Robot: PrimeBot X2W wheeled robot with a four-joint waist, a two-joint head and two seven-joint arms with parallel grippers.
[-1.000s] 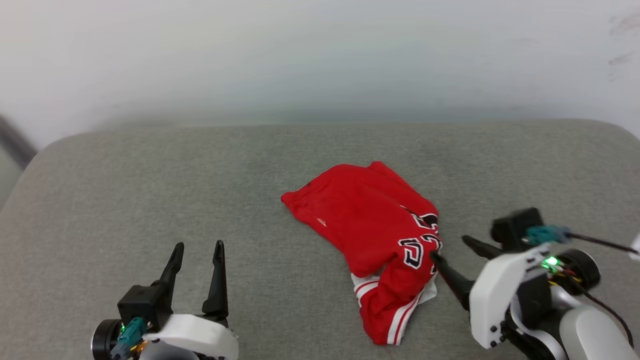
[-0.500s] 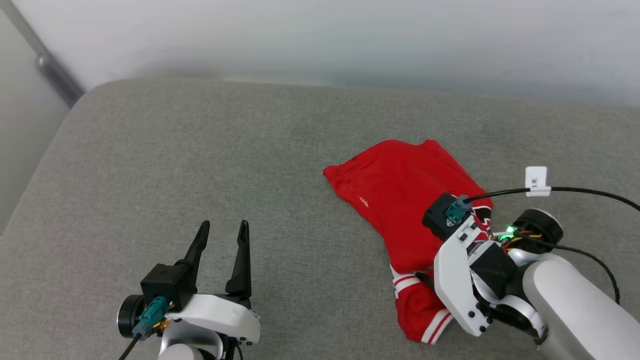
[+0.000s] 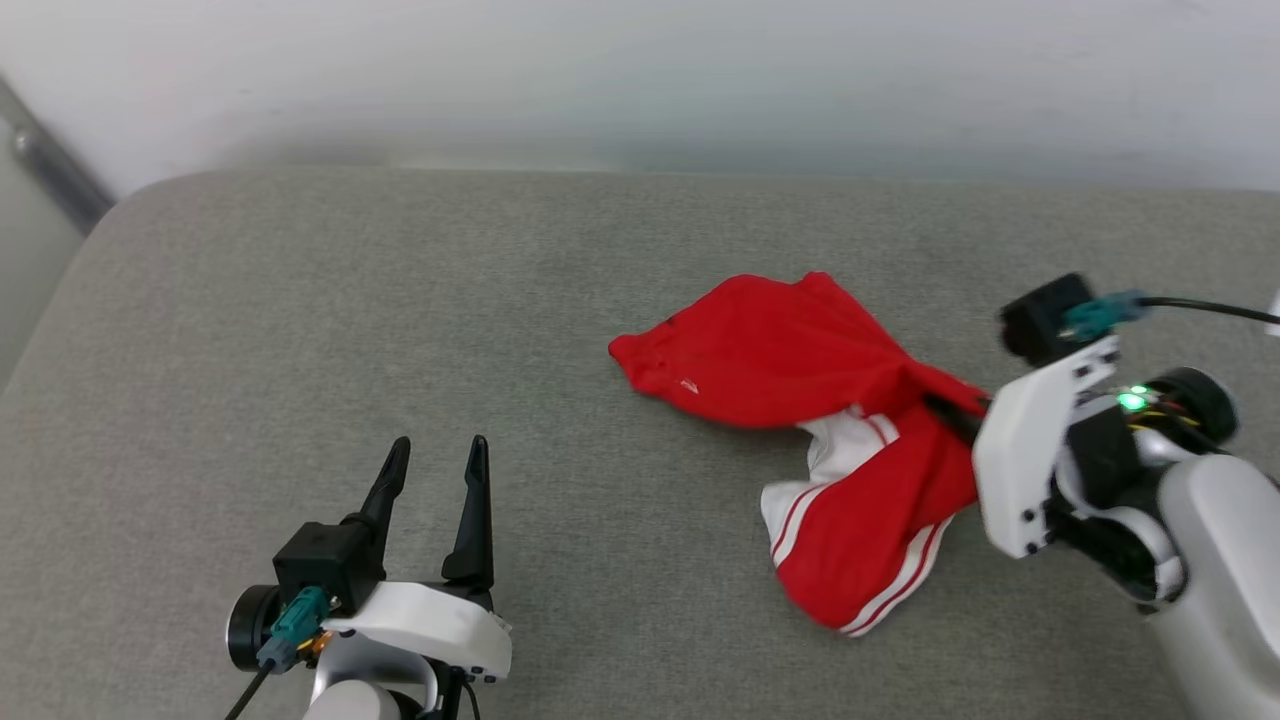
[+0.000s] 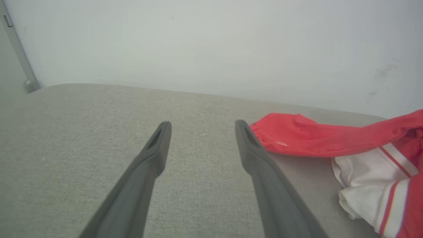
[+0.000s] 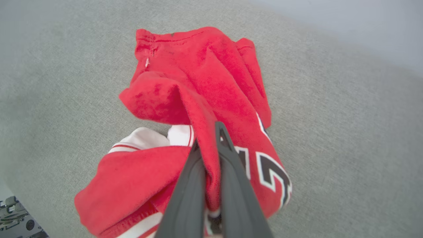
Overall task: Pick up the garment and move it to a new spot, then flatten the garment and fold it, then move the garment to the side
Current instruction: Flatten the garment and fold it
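Observation:
The garment (image 3: 780, 360) is a crumpled red jersey with white red-striped sleeves, lying right of centre on the grey cushion (image 3: 400, 300). My right gripper (image 3: 945, 410) is shut on a fold of its red cloth and lifts that part off the cushion. In the right wrist view the garment (image 5: 198, 89) hangs bunched around the closed right gripper (image 5: 208, 142), black white-outlined print showing beside the fingers. At the lower left my left gripper (image 3: 432, 452) stands open and empty, apart from the garment. In the left wrist view the left gripper (image 4: 201, 127) sits left of the garment (image 4: 317, 138).
A pale wall (image 3: 640, 70) rises behind the cushion. A grey metal bar (image 3: 50, 160) slants at the far left. The cushion's rounded left edge (image 3: 60, 300) drops away. A black cable (image 3: 1200, 308) trails from my right wrist.
My right gripper has shut on the garment and pulled it up and to the right, stretching the red cloth. The head view has shifted. The left gripper stays open.

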